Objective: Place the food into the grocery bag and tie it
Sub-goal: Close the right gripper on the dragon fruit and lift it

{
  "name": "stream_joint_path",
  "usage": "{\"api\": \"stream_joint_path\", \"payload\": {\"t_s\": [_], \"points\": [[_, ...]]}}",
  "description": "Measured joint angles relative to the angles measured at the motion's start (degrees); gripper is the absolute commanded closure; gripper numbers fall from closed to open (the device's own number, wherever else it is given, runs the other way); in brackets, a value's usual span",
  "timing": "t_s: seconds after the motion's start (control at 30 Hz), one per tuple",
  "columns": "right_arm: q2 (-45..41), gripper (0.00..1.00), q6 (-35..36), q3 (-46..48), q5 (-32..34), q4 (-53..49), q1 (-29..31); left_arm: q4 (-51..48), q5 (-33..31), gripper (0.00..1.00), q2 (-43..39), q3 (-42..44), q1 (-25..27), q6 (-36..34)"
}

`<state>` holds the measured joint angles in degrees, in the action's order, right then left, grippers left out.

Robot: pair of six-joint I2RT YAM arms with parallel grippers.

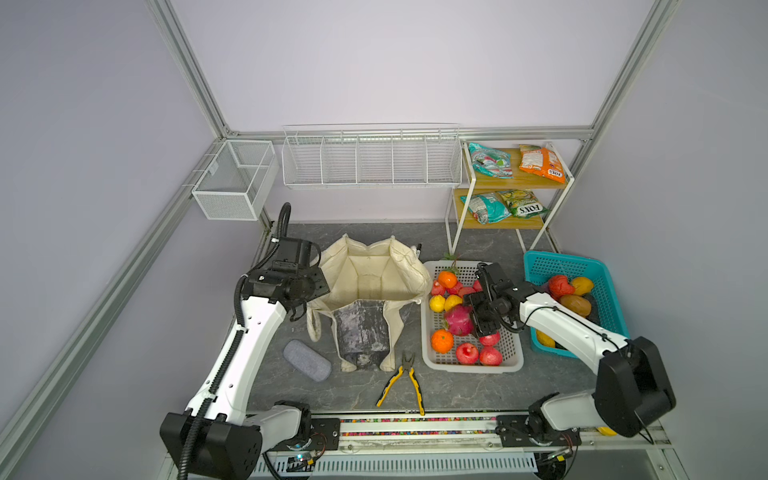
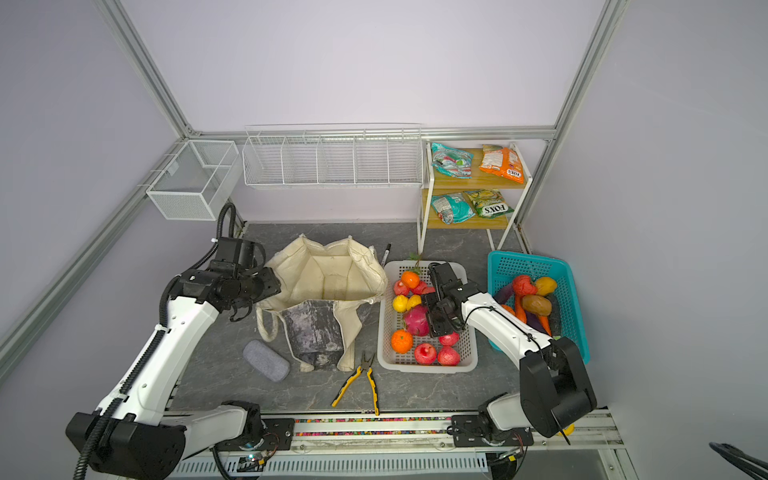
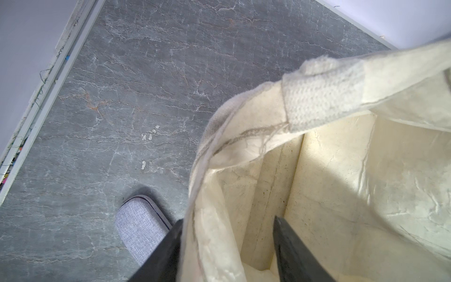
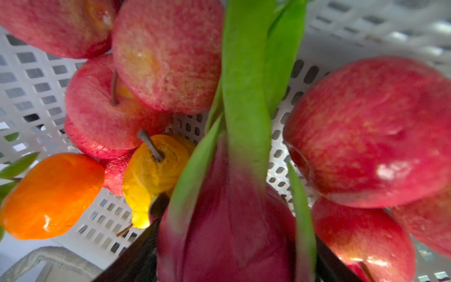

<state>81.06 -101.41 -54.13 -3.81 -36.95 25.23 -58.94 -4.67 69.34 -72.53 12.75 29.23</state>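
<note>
I am straddling the soft canvas tote's (image 3: 341, 171) rim with the left gripper (image 3: 228, 218) spread. The right gripper (image 4: 236, 229) is flanking a glossy dragon fruit (image 4: 219, 249), with apples (image 4: 371, 131) crowding it in the perforated basket (image 4: 31, 80); whether it is pinching, I cannot tell.

Cream tote (image 1: 374, 274) upright, mouth agape; pink dragon fruit (image 1: 457, 324) among red apples (image 1: 467, 353) in white basket (image 1: 473, 368).

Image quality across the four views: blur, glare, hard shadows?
Right wrist view: the pink dragon fruit with green scales is very close and blurred; the red apple beside it is sharper, with a small glare spot. Left wrist view: crisp; a diagonal shadow edge crosses the inside of the cream canvas tote. Both top views: even light, soft shadows, no glare on the grey stone-look tabletop.
</note>
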Motion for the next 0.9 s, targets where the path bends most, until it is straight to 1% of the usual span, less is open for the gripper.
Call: {"api": "stream_joint_path", "payload": {"t_s": [0.13,0.33,0.4,0.7,0.8,0.9], "points": [[-0.7,0.32,0.0,0.2,0.4,-0.2,0.0,0.0,0.0,0.43,-0.2,0.0,0.0,0.0],[-3.1,0.33,0.5,-0.9,1.6,-3.2,0.0,0.0,0.0,0.44,-0.3,0.0,0.0,0.0],[-3.9,0.33,1.2,-2.4,2.6,-5.0,0.0,0.0,0.0,0.45,-0.3,0.0,0.0,0.0],[-8.8,0.33,7.3,-12.9,8.6,-13.4,0.0,0.0,0.4,0.58,-0.3,0.0,0.0,0.0],[-9.1,0.32,11.6,-18.8,11.4,-16.4,0.2,0.0,0.7,0.65,-0.3,0.0,0.0,0.0],[-9.2,0.32,16.5,-24.0,14.5,-17.2,1.4,0.0,1.3,0.71,-0.3,0.0,0.0,-0.2]]}}
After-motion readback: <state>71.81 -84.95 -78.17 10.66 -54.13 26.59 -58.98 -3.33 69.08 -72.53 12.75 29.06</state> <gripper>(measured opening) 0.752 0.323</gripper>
